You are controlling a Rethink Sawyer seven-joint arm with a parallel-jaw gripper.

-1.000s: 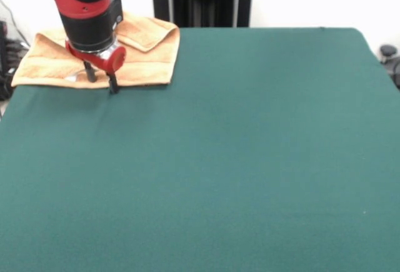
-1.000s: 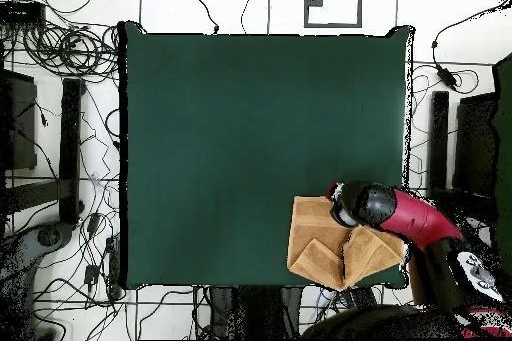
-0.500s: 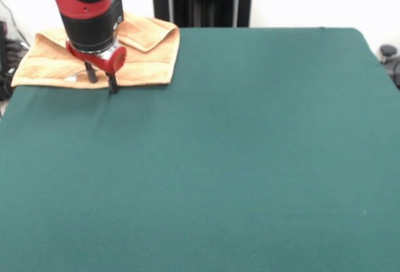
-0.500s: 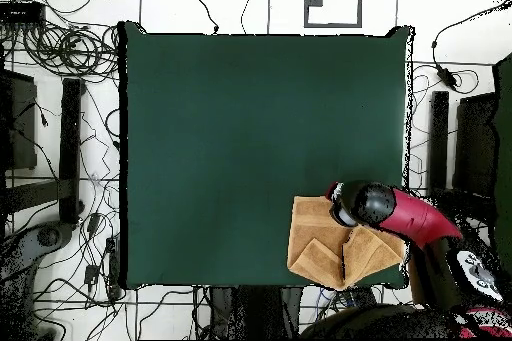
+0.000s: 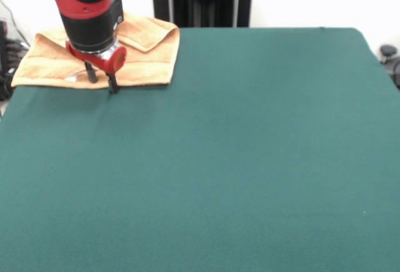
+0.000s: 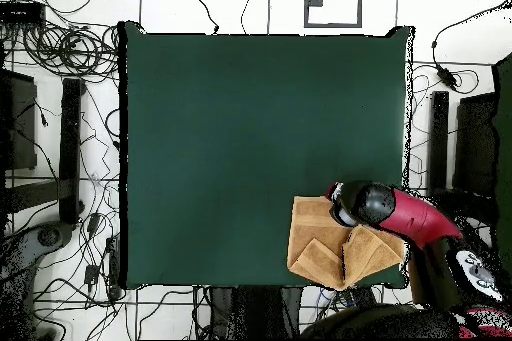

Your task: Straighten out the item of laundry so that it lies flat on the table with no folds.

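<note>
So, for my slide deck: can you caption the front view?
Sawyer gripper, jaws open, poised at the near edge of a folded orange towel in a corner of the green table.

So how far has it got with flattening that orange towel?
Nothing looks finished yet. The towel lies at a corner of the table with flaps folded over its middle, clearest in the overhead view. In hand: the gripper is down at the towel's front edge, fingers slightly apart, gripping nothing visible. Left to do: open the folds and lay it flat.
</note>
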